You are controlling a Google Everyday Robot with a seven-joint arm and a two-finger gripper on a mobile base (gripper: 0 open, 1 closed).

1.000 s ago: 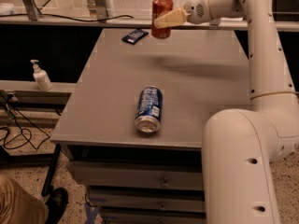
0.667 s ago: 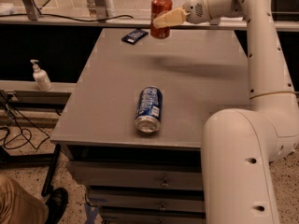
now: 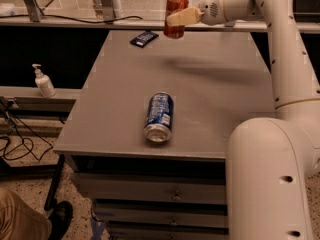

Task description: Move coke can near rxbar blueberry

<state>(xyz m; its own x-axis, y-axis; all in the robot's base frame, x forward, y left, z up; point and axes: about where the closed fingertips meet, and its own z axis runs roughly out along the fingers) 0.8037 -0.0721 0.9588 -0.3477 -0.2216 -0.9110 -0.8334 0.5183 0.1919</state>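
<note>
- Gripper (image 3: 175, 21): top centre of the frame, reaching in from the right at the end of the white arm (image 3: 280, 49). It is clamped around the coke can; one pale finger (image 3: 183, 17) lies across the can's front, while the other is hidden behind it.
- Coke can (image 3: 176, 9): upright, silver top up, held at the far edge of the grey table (image 3: 115, 109). It appears to be off the surface (a soft shadow falls on the tabletop below and to the right of it).
- Rxbar blueberry (image 3: 144, 38): lies flat on the table at its far edge, upper centre-left of the frame. It is just left of and slightly below the held can. The two are close but not touching.
- Blue and white can (image 3: 159, 116): on its side in the middle of the frame, silver end facing the near edge of the table, well apart from both the bar and the red can.
- Drawers (image 3: 175, 196): stacked under the tabletop, bottom centre.
- Soap bottle (image 3: 44, 82): white pump type, standing on a low ledge at mid-left, off the table.
- Cables (image 3: 17, 144): loose on the floor at lower left.
- Dark shoe (image 3: 60, 218): bottom left corner, beside a tan trouser leg.
</note>
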